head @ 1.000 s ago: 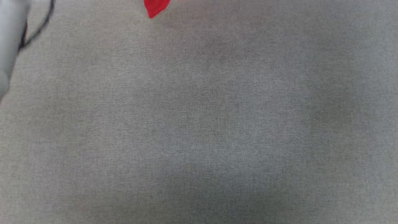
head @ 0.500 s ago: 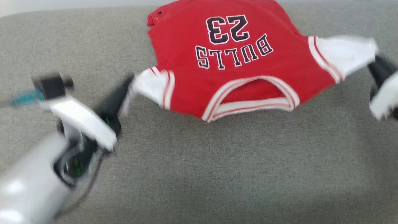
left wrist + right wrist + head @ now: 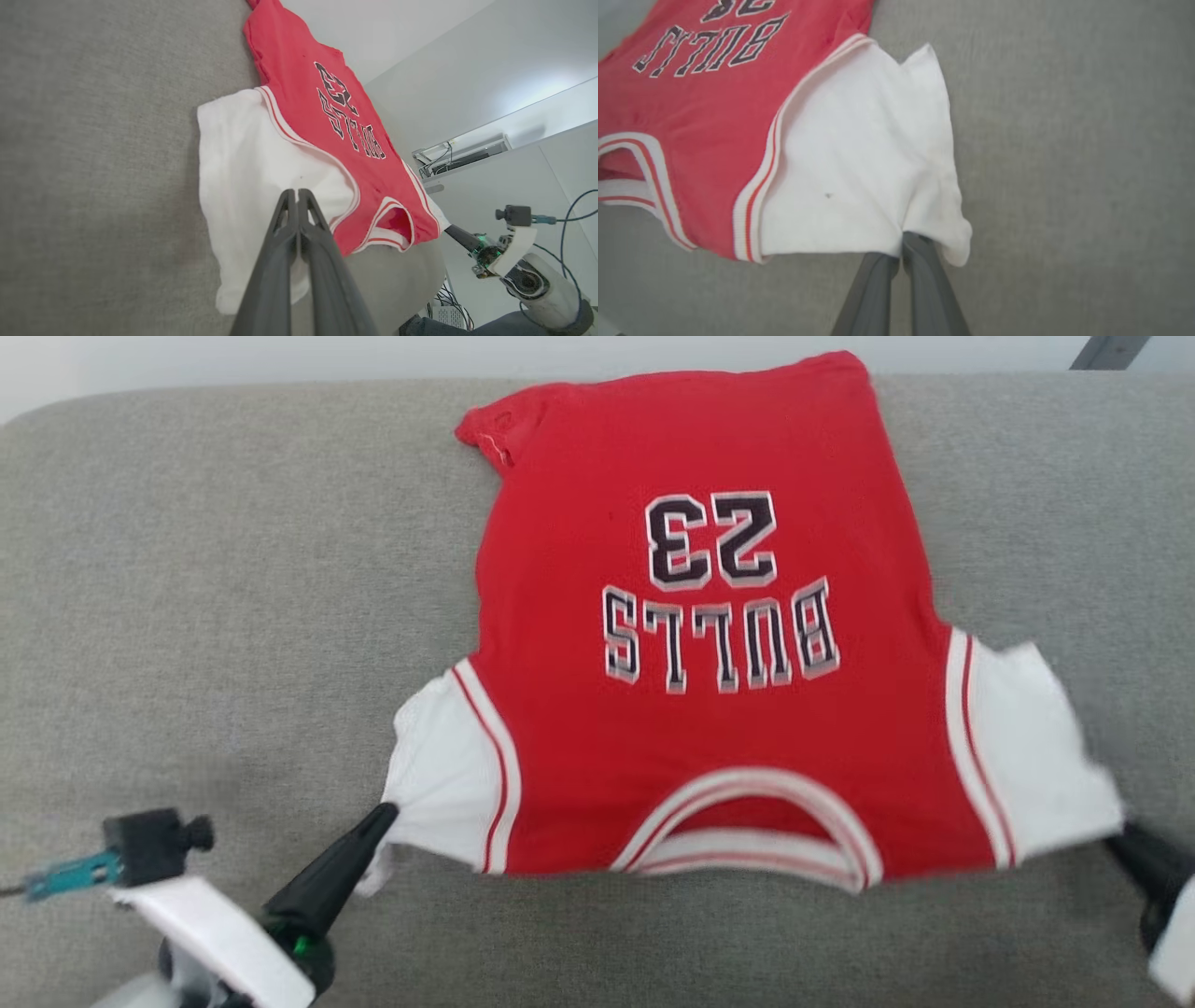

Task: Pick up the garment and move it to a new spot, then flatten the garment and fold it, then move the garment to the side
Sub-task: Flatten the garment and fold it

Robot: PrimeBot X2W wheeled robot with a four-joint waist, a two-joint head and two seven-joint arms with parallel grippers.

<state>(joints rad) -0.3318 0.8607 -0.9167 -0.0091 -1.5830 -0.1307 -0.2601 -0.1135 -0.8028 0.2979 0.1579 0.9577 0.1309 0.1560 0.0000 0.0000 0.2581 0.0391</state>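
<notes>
the garment lies mostly flat on the surface, left hand and right hand clenched on its opposite sides; folding and moving aside seem left.

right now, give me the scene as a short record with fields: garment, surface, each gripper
garment: red jersey shirt with white short sleeves, spread print side up, neck opening toward the robot
surface: grey woven fabric surface under the shirt
left gripper: shut on the edge of one white sleeve
right gripper: shut on the edge of the other white sleeve
</notes>
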